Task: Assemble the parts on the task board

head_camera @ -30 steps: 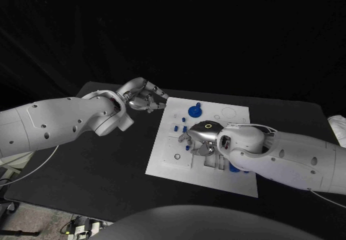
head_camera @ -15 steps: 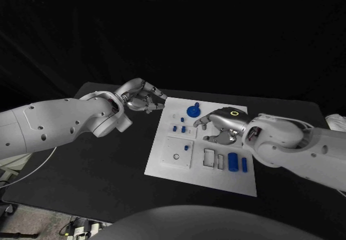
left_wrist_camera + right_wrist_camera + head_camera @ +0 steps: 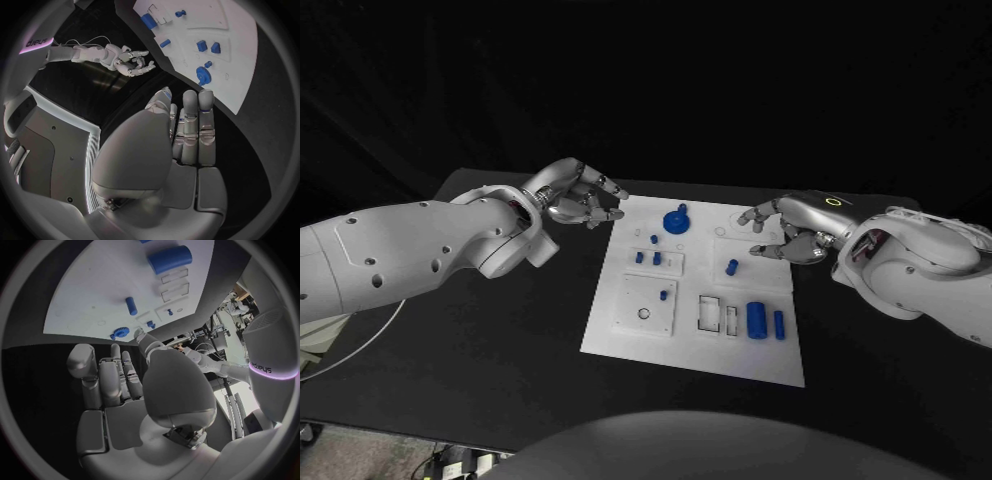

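The white task board (image 3: 625, 325) lies in the middle of the black table. On it are a round blue knob (image 3: 676, 222), several small blue pegs (image 3: 658, 258), one peg standing alone (image 3: 731, 266) and two blue cylinders (image 3: 756, 319) beside slots. My left hand (image 3: 574, 205) hovers off the board's far left corner, fingers loosely bent and holding nothing. My right hand (image 3: 788, 230) hangs over the far right corner, fingers apart and empty. The left wrist view shows the left hand (image 3: 184, 140), the knob (image 3: 204, 75) and the board (image 3: 240, 55). The right wrist view shows the right hand (image 3: 119, 385) and a cylinder (image 3: 169, 259).
A black ring (image 3: 643, 314) sits on the board's near left plate. Two open rectangular slots (image 3: 710, 312) lie beside the cylinders. Black table (image 3: 473, 350) surrounds the board on all sides. In the left wrist view the right hand (image 3: 128, 60) shows beyond the board.
My right hand has lifted off the board's middle and drawn back to the far right corner, uncovering the lone peg and the slots. The left hand has barely moved.
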`<state>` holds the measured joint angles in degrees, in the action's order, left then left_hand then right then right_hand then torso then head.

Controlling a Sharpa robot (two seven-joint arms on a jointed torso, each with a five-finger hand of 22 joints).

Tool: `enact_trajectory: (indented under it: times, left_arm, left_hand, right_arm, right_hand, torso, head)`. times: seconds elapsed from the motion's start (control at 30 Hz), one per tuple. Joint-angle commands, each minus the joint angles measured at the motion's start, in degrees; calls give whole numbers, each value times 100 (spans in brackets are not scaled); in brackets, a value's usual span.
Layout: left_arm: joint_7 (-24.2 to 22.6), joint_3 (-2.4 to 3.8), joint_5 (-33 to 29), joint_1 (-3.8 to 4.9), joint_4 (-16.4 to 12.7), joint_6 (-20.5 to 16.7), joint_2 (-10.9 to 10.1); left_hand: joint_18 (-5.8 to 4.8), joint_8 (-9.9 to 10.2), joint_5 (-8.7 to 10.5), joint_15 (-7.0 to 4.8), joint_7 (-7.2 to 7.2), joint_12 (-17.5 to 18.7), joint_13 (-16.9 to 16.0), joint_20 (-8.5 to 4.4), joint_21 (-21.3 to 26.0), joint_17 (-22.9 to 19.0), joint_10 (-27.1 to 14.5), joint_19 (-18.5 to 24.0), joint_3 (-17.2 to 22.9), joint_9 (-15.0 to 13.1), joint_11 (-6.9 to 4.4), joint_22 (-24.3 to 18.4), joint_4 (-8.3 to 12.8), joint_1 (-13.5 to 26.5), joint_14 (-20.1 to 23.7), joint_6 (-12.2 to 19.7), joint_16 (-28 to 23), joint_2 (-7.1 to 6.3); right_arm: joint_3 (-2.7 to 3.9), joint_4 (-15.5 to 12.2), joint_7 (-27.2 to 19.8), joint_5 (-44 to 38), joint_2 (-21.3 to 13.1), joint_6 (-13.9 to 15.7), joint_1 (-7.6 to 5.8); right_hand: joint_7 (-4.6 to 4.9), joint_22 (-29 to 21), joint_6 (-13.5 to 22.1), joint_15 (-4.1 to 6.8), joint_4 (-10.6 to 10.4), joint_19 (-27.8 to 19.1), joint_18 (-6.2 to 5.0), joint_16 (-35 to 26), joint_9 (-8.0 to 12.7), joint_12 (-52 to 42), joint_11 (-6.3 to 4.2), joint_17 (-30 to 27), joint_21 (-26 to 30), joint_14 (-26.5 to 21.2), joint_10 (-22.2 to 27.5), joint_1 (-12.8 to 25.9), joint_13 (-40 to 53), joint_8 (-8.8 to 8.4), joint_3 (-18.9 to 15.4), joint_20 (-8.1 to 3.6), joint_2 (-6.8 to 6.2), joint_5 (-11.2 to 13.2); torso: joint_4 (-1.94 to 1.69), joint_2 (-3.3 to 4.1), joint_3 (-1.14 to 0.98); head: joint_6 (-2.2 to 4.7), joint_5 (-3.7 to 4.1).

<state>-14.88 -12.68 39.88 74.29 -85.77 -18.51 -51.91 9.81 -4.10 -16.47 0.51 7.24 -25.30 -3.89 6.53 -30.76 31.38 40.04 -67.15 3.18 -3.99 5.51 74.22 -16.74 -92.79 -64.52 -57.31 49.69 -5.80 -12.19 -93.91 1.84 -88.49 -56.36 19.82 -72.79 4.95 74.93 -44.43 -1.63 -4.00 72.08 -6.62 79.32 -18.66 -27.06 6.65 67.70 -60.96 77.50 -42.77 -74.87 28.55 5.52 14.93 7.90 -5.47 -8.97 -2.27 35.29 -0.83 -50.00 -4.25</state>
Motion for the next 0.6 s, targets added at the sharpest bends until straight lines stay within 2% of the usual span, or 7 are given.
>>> enact_trajectory:
  times: [0.03, 0.17, 0.3, 0.33, 0.43, 0.57, 0.6]
  left_arm:
    - [-81, 3, -18, -12, -17, 34, 8]
    - [-76, 3, -18, -20, -19, 39, 12]
    - [-74, 3, -18, -24, -22, 42, 7]
    - [-74, 3, -18, -24, -24, 41, 4]
    - [-72, 3, -18, -26, -31, 40, -4]
    - [-70, 3, -18, -27, -38, 45, -18]
    - [-66, 3, -18, -27, -38, 48, -22]
  left_hand:
    - [-24, -14, -7, 7, 31, -39, 4, 14, 26, -7, -9, -9, 24, -9, 33, 11, -2, -15, 17, -17, 36, 23]
    - [-24, -15, -11, 5, 29, -42, 4, 13, 21, -13, -10, -13, 35, -10, 32, 16, 2, -26, 17, -21, 40, 38]
    - [-24, -15, -12, 4, 30, -44, 5, 13, 22, -18, -11, -14, 42, -10, 31, 19, 4, -34, 17, -22, 43, 48]
    - [-23, -14, -12, 3, 30, -46, 5, 13, 22, -22, -12, -16, 48, -9, 32, 21, 6, -42, 17, -20, 45, 54]
    - [-23, -13, -12, 3, 30, -47, 5, 13, 22, -23, -12, -16, 49, -9, 32, 22, 6, -44, 17, -20, 46, 56]
    - [-23, -13, -12, 3, 30, -47, 5, 13, 22, -23, -12, -16, 49, -9, 32, 22, 6, -44, 17, -20, 46, 56]
    - [-23, -13, -12, 3, 30, -47, 5, 13, 22, -23, -12, -16, 49, -9, 32, 22, 6, -44, 17, -20, 46, 56]
  right_arm:
    - [-4, 152, -57, 182, 77, -26, 105]
    - [-4, 371, -107, 290, 207, -56, 256]
    - [-4, 580, -163, 373, 361, -63, 393]
    - [-3, 641, -175, 389, 405, -70, 435]
    - [-3, 793, -207, 448, 517, -119, 534]
    - [-2, 885, -234, 488, 595, -122, 589]
    - [-2, 906, -252, 498, 616, -120, 601]
  right_hand:
    - [43, 715, -30, -12, -86, 69, 61, 58, 23, -65, -2, 55, -65, 72, 42, 108, 27, 3, -97, 6, 7, 128]
    - [99, 728, -83, -28, -226, 109, 70, 102, 55, -185, -14, 97, -115, 104, 10, 233, 71, 18, -255, 17, 26, 300]
    - [273, 735, 41, -50, -254, 129, 76, 121, 93, -297, -37, 107, -142, 116, -111, 218, 99, -43, -325, 33, 44, 294]
    - [315, 731, 22, -53, -255, 122, 73, 118, 83, -310, -38, 94, -129, 109, -118, 206, 101, -26, -340, 36, 46, 269]
    - [385, 712, -105, -62, -256, 82, 60, 95, 26, -318, -27, 34, -66, 72, -69, 168, 95, 79, -388, 46, 47, 157]
    - [388, 702, -178, -66, -226, 56, 52, 87, -43, -342, -20, 1, -29, 46, -10, 78, 100, 196, -415, 52, 55, -153]
    - [368, 701, -210, -56, -205, 53, 50, 89, -83, -378, -26, -6, -26, 41, -19, 31, 113, 261, -414, 50, 61, -329]
  torso:
    - [10, 8, -8]
    - [-11, 6, -5]
    - [-8, 7, -12]
    - [-7, 6, -8]
    - [-13, 12, -9]
    - [-9, 6, -10]
    - [-10, 1, -6]
  head:
    - [0, 8]
    - [0, 19]
    - [0, 19]
    - [0, 21]
    - [0, 13]
    - [0, -4]
    - [0, -6]
